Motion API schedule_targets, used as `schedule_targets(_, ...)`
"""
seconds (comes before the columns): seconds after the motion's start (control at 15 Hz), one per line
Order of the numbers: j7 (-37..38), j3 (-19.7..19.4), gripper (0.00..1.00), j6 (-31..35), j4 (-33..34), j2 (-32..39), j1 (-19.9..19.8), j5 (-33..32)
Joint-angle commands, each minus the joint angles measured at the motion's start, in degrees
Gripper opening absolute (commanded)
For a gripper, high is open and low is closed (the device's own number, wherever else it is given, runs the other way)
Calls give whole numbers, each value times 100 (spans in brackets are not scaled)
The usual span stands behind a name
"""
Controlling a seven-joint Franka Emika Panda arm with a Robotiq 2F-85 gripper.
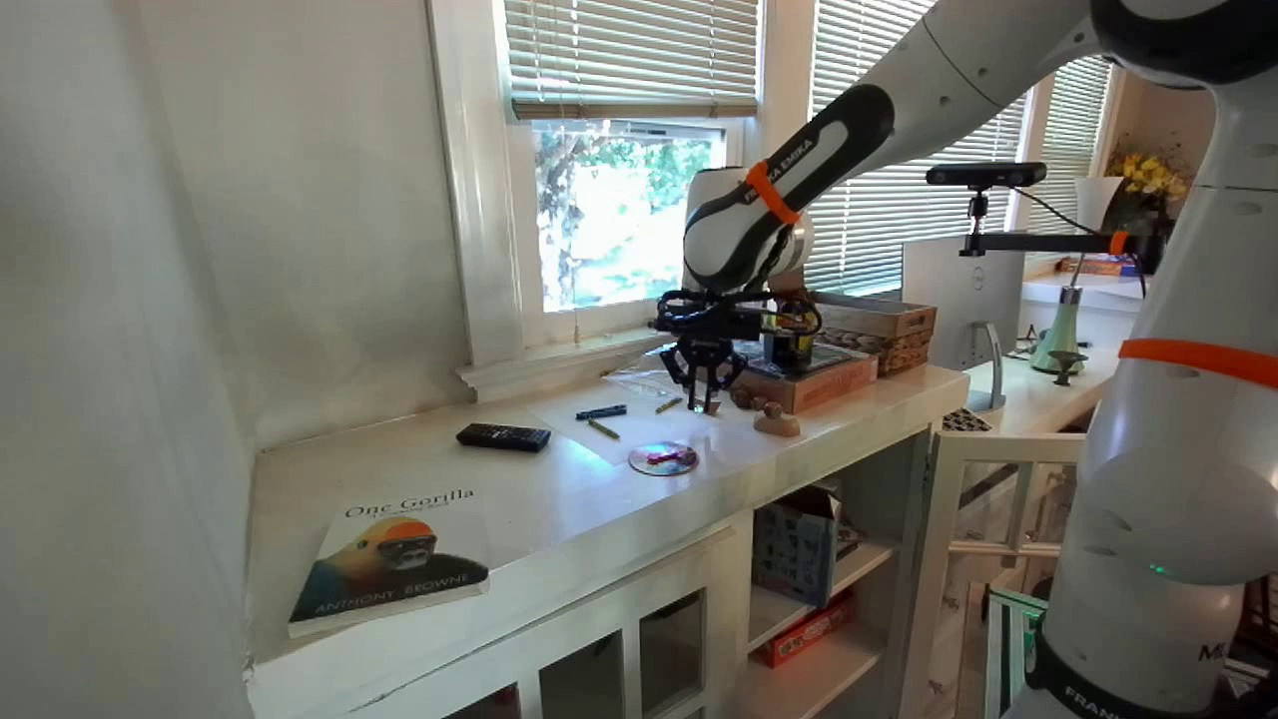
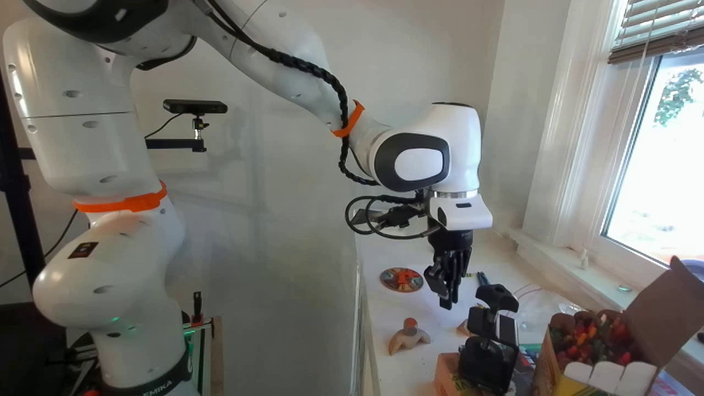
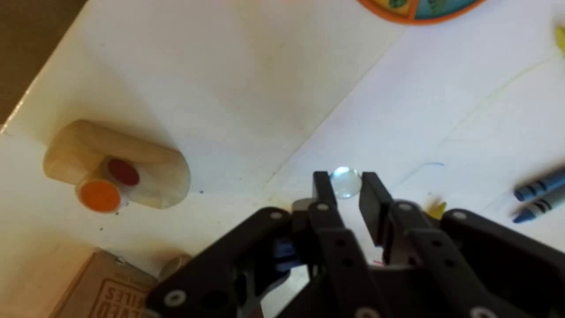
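Countertop [image 1: 559, 499], white, gripper [image 3: 345, 182] over it, window [image 1: 634, 235] alongside, blind [image 1: 634, 55] part-lowered, probably foliage [image 1: 644, 150] outside

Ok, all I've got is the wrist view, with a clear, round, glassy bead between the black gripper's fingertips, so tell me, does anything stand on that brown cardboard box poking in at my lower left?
Observer: Yes, a black, upright, blocky object stands on that brown cardboard box, near the black, two-fingered gripper; what it is, I can't tell.
Operator: And to the right of the bead, past the two blue wax crayons, what lies farther along the white counter?
Observer: A black, oblong remote control, lying flat, as an exterior view shows.
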Motion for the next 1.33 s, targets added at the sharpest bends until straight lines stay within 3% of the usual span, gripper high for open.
schedule_targets(0.0, 217, 166, 5, 193, 0, -340, -30, -427)
schedule_targets(0.27, 814, 451, 5, 1012, -74, -242, -118, -1486)
schedule_targets(0.67, 2366, 594, 5, 2015, -98, 156, -374, -3091)
schedule_targets(0.73, 2493, 553, 5, 1951, -64, 236, -321, -3014)
schedule_targets(0.8, 2063, 472, 22, 1797, -82, 74, -203, -2783)
schedule_targets(1.0, 2238, 444, 22, 1821, -71, 186, -188, -2832)
schedule_targets(1.07, 2248, 443, 5, 1821, -68, 189, -187, -2832)
schedule_targets(1.27, 2579, 487, 5, 2038, 90, 430, -207, -3118)
